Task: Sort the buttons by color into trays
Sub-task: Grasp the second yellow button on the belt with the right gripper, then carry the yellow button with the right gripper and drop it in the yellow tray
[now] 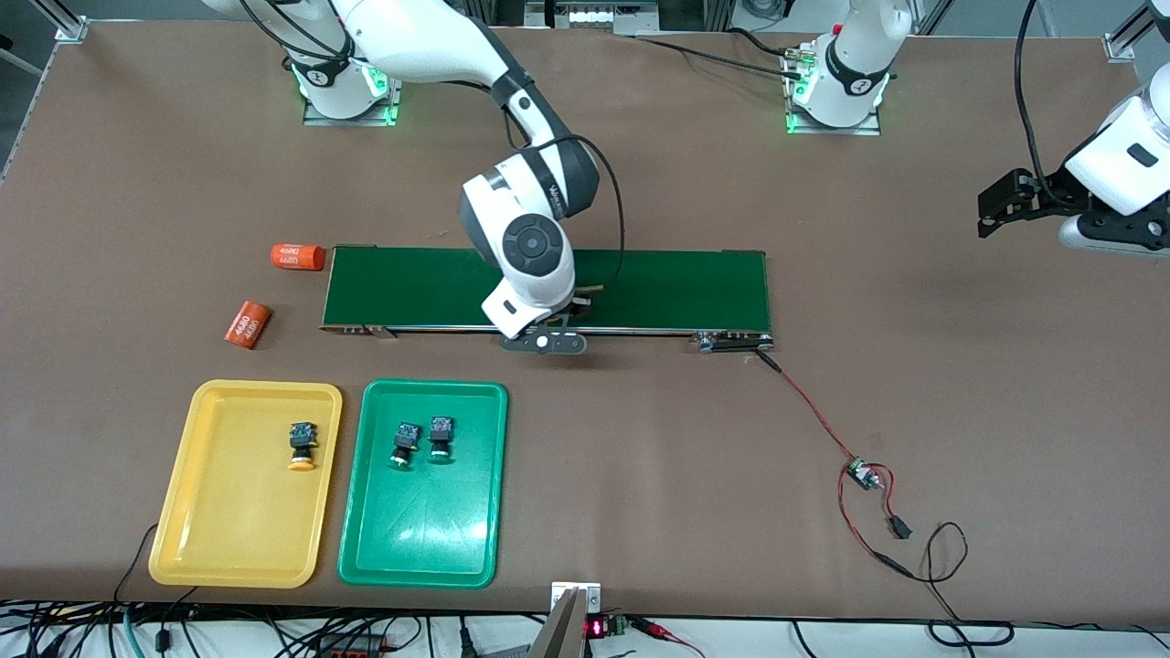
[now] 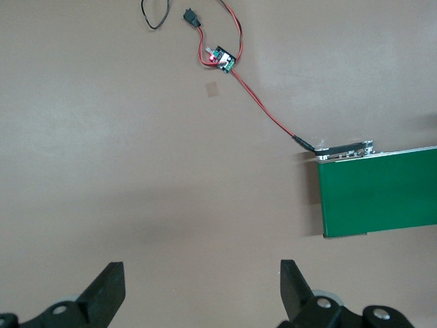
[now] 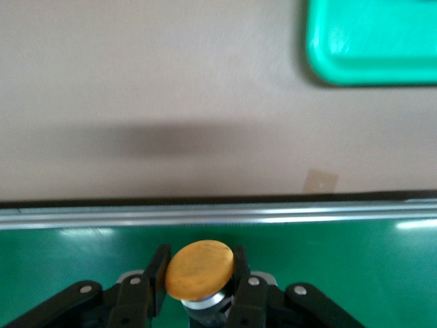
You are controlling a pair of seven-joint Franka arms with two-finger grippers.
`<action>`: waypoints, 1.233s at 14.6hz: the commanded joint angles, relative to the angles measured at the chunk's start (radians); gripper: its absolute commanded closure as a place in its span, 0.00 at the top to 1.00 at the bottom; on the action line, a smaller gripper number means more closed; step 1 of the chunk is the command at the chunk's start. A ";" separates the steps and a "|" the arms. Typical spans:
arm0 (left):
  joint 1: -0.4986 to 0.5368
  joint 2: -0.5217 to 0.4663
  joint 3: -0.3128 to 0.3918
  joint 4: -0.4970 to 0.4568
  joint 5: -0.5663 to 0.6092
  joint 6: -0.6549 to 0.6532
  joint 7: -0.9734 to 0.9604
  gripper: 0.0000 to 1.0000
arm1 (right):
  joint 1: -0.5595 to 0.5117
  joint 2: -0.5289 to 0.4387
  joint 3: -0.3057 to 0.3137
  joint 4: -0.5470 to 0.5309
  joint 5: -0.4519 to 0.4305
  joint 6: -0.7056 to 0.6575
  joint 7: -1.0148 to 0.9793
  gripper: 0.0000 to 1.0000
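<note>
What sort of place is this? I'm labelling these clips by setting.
Probably a robotics lab bench: two arms bolted to a brown table, a small conveyor belt, loose wiring.

Glossy, seemingly plastic trays (image 1: 260,576)

The right gripper (image 3: 199,290) is sitting low over the dark green belt (image 3: 328,273). Its two black fingers (image 3: 156,277) are pressing on both sides of a button with a round orange-yellow cap (image 3: 200,268). A shiny metal rail (image 3: 218,213) is running along the belt's edge. One corner of the green tray (image 3: 372,41) is lying on the brown table (image 3: 150,89).
</note>
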 commanded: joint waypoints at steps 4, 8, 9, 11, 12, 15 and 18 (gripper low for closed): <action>-0.006 0.053 0.001 0.075 0.001 -0.011 0.008 1.00 | -0.197 -0.062 0.005 0.025 0.011 -0.028 -0.021 0.14; -0.012 0.061 0.001 0.093 0.001 -0.012 0.011 1.00 | -0.357 -0.062 0.007 0.034 0.012 -0.036 -0.113 0.14; -0.012 0.065 0.001 0.096 0.003 -0.012 0.006 1.00 | -0.389 -0.062 0.008 0.033 0.012 -0.045 -0.148 0.14; -0.012 0.065 -0.005 0.096 0.003 -0.012 0.005 1.00 | -0.443 -0.053 0.008 0.033 0.006 -0.054 -0.223 0.14; -0.012 0.065 -0.005 0.096 0.003 -0.012 0.005 1.00 | -0.473 -0.045 0.008 0.030 0.002 -0.054 -0.268 0.14; -0.009 0.065 -0.005 0.096 0.001 -0.014 0.011 1.00 | -0.556 -0.025 0.008 0.027 -0.063 -0.053 -0.464 0.14; -0.004 0.065 -0.005 0.095 0.001 -0.016 0.017 1.00 | -0.575 -0.002 0.008 0.028 -0.163 -0.036 -0.597 0.14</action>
